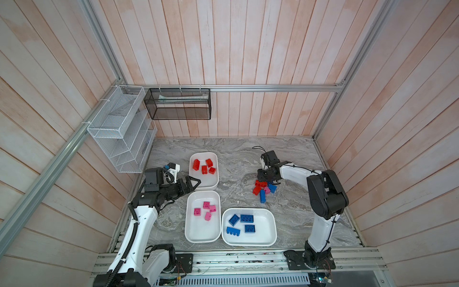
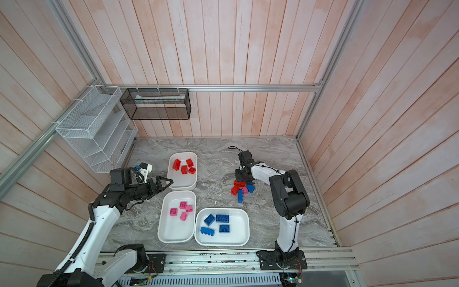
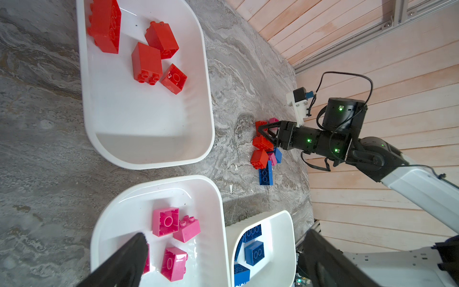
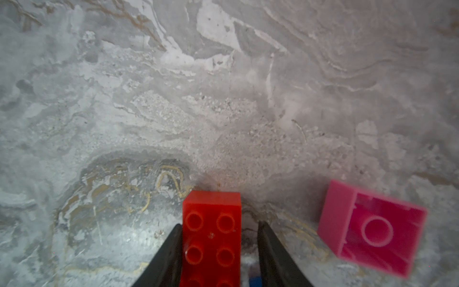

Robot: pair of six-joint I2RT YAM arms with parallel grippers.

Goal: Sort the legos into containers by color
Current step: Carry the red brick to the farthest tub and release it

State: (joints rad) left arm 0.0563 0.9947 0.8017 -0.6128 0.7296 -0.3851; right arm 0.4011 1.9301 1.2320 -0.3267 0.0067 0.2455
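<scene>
While no lettering is readable anywhere, the right gripper [image 4: 218, 248] straddles a red lego [image 4: 211, 238] at the loose pile, one jaw touching, one apart; the left gripper [image 1: 192, 184] hangs spread wide over the red-filled container [image 1: 216, 184].

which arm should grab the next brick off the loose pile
Right. The right gripper is already down at the loose pile, its jaws straddling a red brick. The left gripper hangs open by the tubs, across the table.
</scene>
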